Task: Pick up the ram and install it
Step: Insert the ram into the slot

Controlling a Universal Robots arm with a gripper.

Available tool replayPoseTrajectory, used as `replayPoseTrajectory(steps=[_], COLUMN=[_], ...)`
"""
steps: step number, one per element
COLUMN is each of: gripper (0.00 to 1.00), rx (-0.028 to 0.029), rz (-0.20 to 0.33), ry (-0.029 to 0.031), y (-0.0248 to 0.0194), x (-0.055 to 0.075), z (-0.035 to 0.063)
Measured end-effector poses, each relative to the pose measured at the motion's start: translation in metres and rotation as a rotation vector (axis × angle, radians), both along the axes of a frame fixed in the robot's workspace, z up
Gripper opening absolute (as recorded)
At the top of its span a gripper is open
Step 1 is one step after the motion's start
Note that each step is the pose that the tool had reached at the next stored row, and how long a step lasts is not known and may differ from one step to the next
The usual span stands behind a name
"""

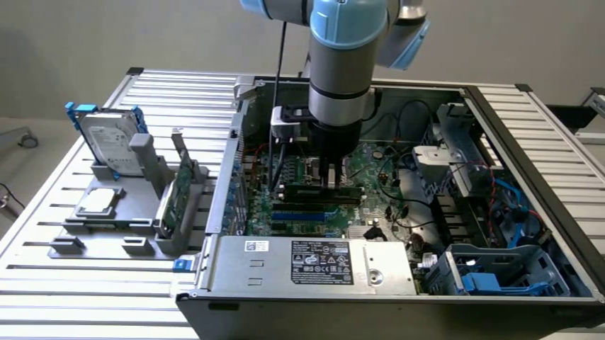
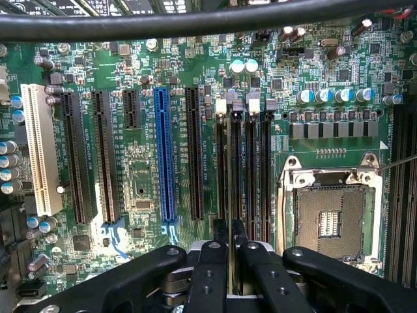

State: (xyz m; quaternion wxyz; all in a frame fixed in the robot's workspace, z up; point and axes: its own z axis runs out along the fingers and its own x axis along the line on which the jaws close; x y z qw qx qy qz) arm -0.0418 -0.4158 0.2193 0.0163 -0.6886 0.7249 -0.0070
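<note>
fingers [image 2: 230, 236] clamped on ram [image 1: 322, 190], held edge-on over a dimm slot [image 2: 235, 166] of the motherboard [image 2: 140, 189], inside pc case [image 1: 529, 177].

The robot's light blue and silver-grey arm [image 1: 342, 64] hangs straight down, its cylindrical wrist vertical. Below the wrist sits the black two-fingered gripper [image 1: 330, 183], pointing downward. In the wrist view the gripper [image 2: 230, 235] shows black jointed linkages spreading to either side, while its two slim black fingers [image 2: 221, 236] stand nearly together, clamped on a thin edge between them.
</note>
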Motion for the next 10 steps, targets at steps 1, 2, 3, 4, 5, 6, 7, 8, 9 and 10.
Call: replayPoseTrajectory(steps=[1,2,3,4,5,6,7,8,9,10], gripper=[0.14,0.14,0.14,0.14,0.14,0.14,0.14,0.14,0.14,0.14], rx=[0.0000,-0.0001,-0.0002,-0.0001,0.0001,-0.0001,-0.0002,-0.0002,-0.0003,-0.0003], rz=[0.000,0.000,0.000,0.000,0.000,0.000,0.000,0.000,0.000,0.000], ry=[0.0000,0.0001,0.0001,0.0000,0.0000,0.0000,0.0001,0.0001,0.0001,0.0001], y=[0.0000,0.0000,0.0000,0.0000,0.0000,0.0000,-0.0001,-0.0002,-0.0004,-0.0006], x=[0.0000,0.0000,0.0000,0.0000,0.0000,0.0000,-0.0001,-0.0001,-0.0001,0.0000], z=[0.0002,0.0006,0.0010,0.0012,0.0013,0.0013,0.0014,0.0014,0.0014,0.0014])
